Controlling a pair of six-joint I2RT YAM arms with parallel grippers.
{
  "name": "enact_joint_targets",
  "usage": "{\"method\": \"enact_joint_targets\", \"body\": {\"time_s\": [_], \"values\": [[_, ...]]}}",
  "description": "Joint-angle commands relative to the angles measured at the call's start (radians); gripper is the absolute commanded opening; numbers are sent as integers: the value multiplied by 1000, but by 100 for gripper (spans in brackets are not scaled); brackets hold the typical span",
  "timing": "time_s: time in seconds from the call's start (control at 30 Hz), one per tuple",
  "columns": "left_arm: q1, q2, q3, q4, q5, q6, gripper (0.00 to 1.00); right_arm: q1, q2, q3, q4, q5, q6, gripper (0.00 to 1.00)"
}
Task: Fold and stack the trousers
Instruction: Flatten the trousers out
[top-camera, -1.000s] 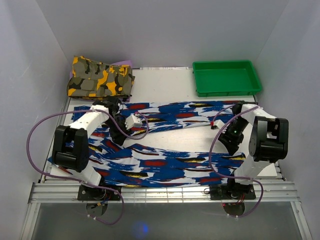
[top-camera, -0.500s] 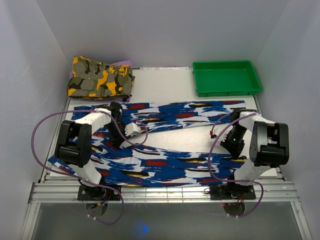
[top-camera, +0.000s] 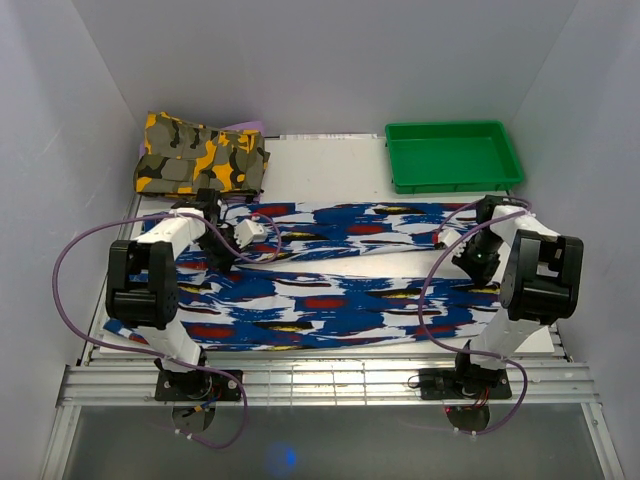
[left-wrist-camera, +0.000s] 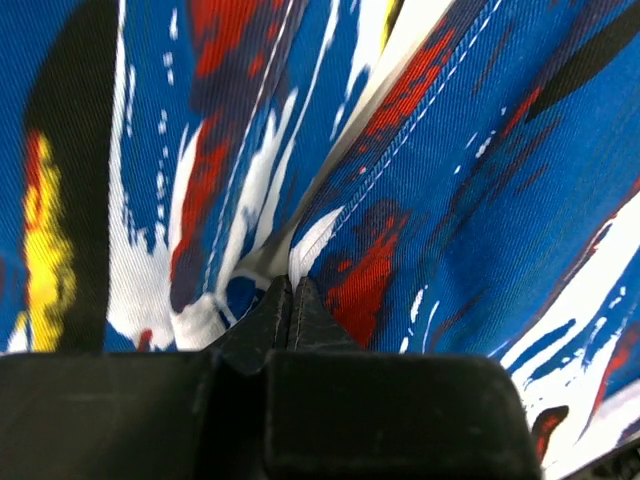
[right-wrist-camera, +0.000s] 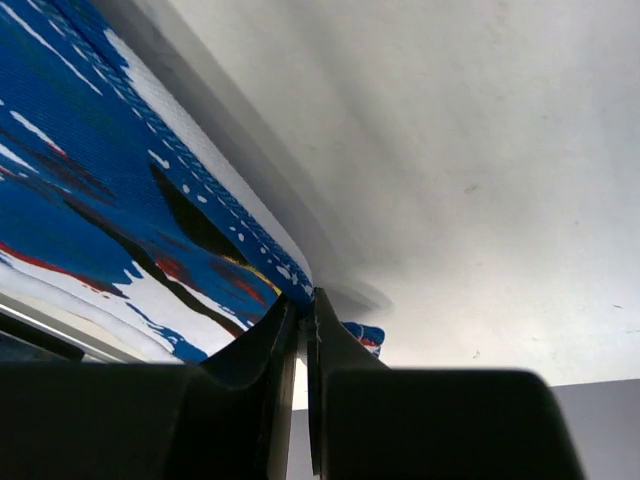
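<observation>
Now, left gripper (left-wrist-camera: 291, 290) and right gripper (right-wrist-camera: 305, 312) each clamped on the blue streaked trousers (top-camera: 340, 300) across the table (top-camera: 330, 160).

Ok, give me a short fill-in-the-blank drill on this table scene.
1. The left gripper and right gripper each pinch the ____.
2. The tray in the table's far right corner is coloured ____.
3. The camouflage garment lies in the table's far ____ corner.
Missing words: trousers; green; left.
</observation>
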Motion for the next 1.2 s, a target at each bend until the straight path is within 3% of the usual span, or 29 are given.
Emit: {"method": "enact_joint_targets", "body": {"time_s": [0.0,0.23,0.33,0.47,0.5,0.53,0.57,0.6,0.67,0.9,1.17], "values": [[7,-35,9,90,-44,-38,0,-46,49,46,11,99,-83,8],[12,-69,-22,121,-24,-26,0,-73,70,-31,42,138,-85,8],[12,-99,-1,100,31,-38,9,-73,52,-60,51,137,-85,8],[12,-136,47,45,152,-43,13,-69,23,-77,34,139,-98,8],[13,-142,70,14,171,-40,18,-69,18,-56,17,120,-95,31],[12,-151,82,2,189,-44,22,-69,18,-22,-1,90,-86,43],[12,-170,96,-6,223,-59,35,-69,18,69,-42,18,-69,50],[12,-178,119,-18,238,-69,40,-67,23,120,-53,-12,-56,54],[12,-193,136,-20,258,-98,50,-64,53,272,-70,-109,-23,54],[-2,-106,153,41,202,-171,52,-8,190,513,-41,-185,26,51],[-30,16,173,77,173,-222,53,58,251,379,112,-110,-98,54]]}}
